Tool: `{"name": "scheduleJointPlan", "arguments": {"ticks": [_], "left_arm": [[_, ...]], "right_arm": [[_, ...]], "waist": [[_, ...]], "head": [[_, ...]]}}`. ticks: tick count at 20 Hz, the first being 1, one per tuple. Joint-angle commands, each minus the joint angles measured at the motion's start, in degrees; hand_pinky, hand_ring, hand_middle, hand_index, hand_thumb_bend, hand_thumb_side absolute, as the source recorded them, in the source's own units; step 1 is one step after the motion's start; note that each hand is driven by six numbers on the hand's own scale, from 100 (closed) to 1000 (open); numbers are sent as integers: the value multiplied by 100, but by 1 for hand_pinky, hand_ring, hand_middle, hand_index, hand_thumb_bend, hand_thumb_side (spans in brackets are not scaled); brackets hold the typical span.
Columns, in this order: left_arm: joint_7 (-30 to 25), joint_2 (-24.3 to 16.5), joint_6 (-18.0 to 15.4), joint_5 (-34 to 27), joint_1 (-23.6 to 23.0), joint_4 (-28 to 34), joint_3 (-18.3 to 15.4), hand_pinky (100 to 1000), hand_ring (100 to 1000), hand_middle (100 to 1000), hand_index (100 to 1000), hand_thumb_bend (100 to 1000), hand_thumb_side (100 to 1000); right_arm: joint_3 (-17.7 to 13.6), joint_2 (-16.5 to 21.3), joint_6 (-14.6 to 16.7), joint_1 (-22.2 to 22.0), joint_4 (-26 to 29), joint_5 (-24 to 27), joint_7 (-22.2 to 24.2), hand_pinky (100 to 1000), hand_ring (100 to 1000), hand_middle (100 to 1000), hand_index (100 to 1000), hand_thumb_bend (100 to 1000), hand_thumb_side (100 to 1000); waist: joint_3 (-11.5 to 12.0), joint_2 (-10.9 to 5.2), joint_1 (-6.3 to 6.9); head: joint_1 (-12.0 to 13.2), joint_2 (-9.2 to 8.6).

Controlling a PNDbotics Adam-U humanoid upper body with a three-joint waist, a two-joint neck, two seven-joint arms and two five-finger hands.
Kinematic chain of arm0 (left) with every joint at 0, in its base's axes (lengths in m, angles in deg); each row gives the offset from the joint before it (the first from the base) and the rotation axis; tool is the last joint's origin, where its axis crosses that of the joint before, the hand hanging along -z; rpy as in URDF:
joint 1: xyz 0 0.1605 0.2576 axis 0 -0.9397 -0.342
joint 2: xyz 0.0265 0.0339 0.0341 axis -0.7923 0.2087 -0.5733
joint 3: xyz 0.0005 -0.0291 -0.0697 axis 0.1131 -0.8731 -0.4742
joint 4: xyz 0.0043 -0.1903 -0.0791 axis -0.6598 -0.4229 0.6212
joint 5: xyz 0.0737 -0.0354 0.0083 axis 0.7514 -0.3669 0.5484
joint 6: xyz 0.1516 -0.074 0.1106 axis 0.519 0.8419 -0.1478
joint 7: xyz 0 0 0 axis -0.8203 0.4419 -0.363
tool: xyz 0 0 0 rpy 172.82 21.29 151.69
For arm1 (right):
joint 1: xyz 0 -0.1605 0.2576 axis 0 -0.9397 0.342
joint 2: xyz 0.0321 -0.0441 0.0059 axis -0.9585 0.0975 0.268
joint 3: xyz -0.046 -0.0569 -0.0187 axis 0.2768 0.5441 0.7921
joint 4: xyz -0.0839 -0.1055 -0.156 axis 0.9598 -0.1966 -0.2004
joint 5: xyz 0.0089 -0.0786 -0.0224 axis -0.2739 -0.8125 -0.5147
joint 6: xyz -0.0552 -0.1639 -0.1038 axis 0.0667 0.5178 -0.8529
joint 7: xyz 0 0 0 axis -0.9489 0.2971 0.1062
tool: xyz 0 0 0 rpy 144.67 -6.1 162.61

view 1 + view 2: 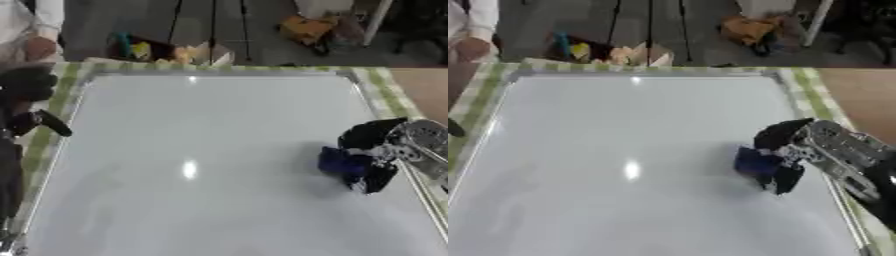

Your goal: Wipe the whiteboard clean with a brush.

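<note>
Gripping the blue brush (339, 162) near the whiteboard (192, 150) edge — right hand (378, 150).

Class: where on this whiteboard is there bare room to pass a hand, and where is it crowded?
Bare: the whiteboard from its left frame across the middle to the far edge. Crowded: the right side, where the right robot hand holds the blue brush. The left robot hand sits off the left frame.

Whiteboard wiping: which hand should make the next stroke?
The right hand. Its fingers are curled round the blue brush, which sits on the whiteboard. The left hand is off the board's left edge, holding nothing.
</note>
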Motion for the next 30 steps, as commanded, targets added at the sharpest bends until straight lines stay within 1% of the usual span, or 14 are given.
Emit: {"name": "scheduleJointPlan", "arguments": {"ticks": [1, 5, 9, 12, 19, 25, 30], "left_arm": [[-14, -101, 5, 4, 43, 103, 17, 420, 805, 756, 689, 100, 961], [-13, -109, 5, 2, 44, 103, 16, 421, 806, 756, 689, 100, 961], [-22, -108, 5, 0, 47, 103, 26, 420, 805, 756, 690, 100, 959], [-28, -105, 6, -5, 50, 103, 34, 421, 806, 756, 690, 100, 959], [-42, -100, 0, -18, 58, 103, 46, 421, 805, 756, 690, 100, 958], [-46, -91, 4, -21, 51, 103, 49, 421, 805, 756, 690, 100, 958], [-38, -87, 3, -20, 45, 103, 46, 421, 805, 756, 690, 100, 960]], "right_arm": [[73, 180, 104, -28, -186, -104, 25, 322, 507, 246, 211, 100, 360], [-15, 239, 139, -60, -146, -109, 25, 325, 509, 248, 212, 100, 359], [-24, 272, 196, -79, -118, -106, 25, 325, 508, 245, 211, 100, 356], [7, 221, 236, -3, -67, -74, 25, 318, 504, 242, 209, 100, 357], [235, -26, 313, 385, -78, 10, 25, 302, 495, 235, 205, 100, 360], [476, -315, 404, 768, -143, 104, 25, 296, 492, 232, 204, 100, 363], [648, -448, 556, 879, -359, 39, 25, 303, 494, 235, 207, 100, 362]], "waist": [[-23, -101, 12], [-45, -115, -9], [-34, -128, -22], [1, -141, -30], [39, -164, -39], [69, -180, -67], [91, -177, -89]], "head": [[-5, 5], [16, 14], [12, 5], [-8, 6], [-63, 14], [-88, 18], [-93, 17]]}}
